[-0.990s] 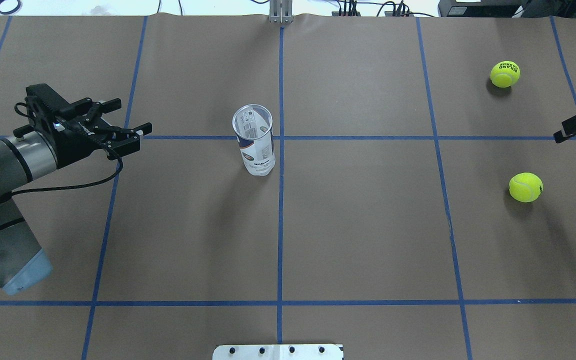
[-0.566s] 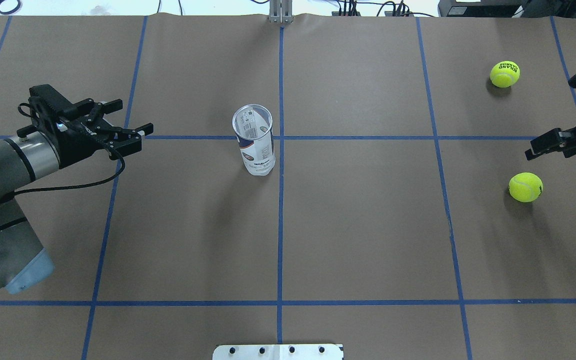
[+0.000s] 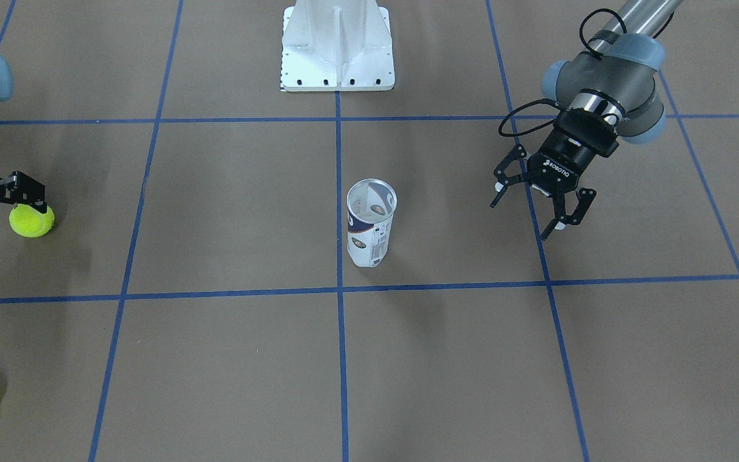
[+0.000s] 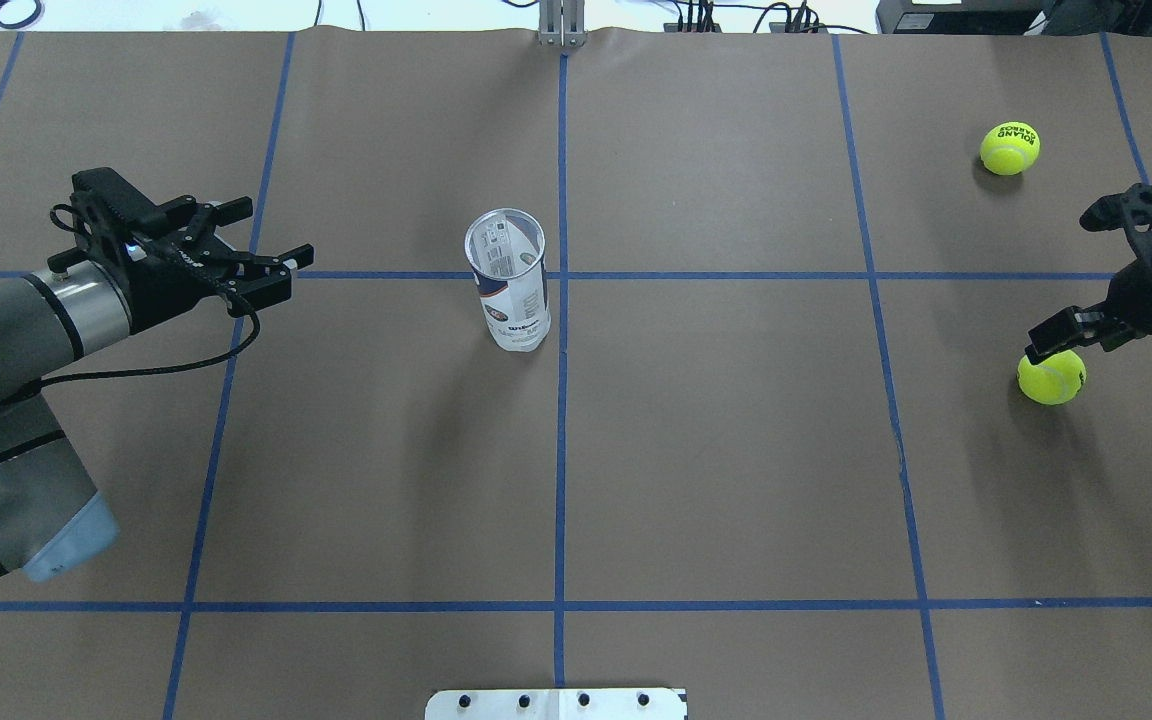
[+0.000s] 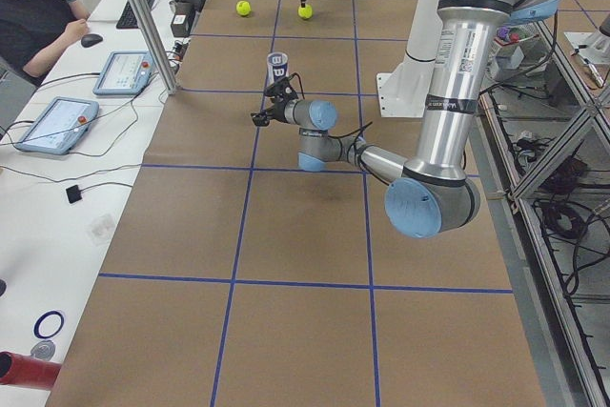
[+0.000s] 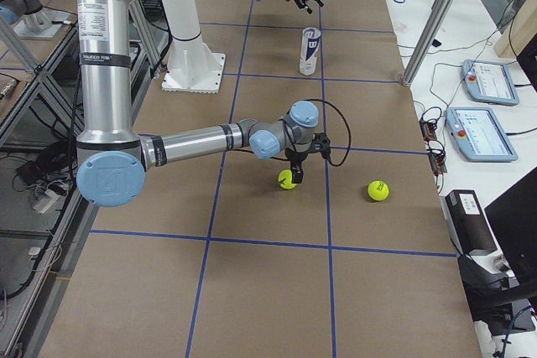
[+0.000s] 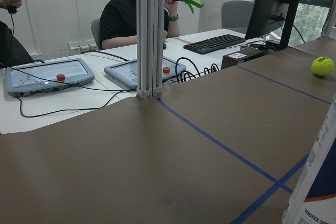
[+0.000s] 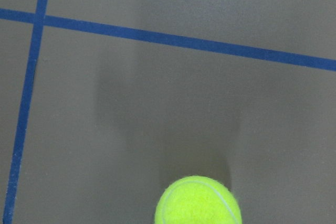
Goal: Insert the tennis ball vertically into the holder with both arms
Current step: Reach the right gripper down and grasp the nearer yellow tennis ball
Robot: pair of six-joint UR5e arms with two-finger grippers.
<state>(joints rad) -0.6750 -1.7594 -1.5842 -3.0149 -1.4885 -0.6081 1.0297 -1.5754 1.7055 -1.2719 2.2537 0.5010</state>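
Observation:
The holder [image 4: 506, 290] is a clear can with a navy-and-white label, standing upright with its mouth open at the table's middle [image 3: 371, 221]. My left gripper [image 4: 276, 235] hovers open well to its left, fingers pointing at it [image 3: 519, 221]; the can's edge [image 7: 320, 182] shows in the left wrist view. One tennis ball [image 4: 1051, 375] lies at the right. My right gripper [image 4: 1066, 335] hangs open just over it [image 3: 4, 204], one finger reaching above the ball [image 3: 31, 220]. The right wrist view has that ball [image 8: 198, 200] at its bottom edge. A second ball [image 4: 1009, 148] lies farther back.
A white pedestal base [image 3: 337, 51] stands at the robot's side of the table. An aluminium post [image 4: 561, 25] rises at the far edge. A person [image 5: 38, 16] sits at the desk beyond, with tablets and cables. Blue tape lines grid the brown table.
My right arm has come in from the right edge and swung down toward the nearer ball. The left gripper has crept slightly toward the can, still open.

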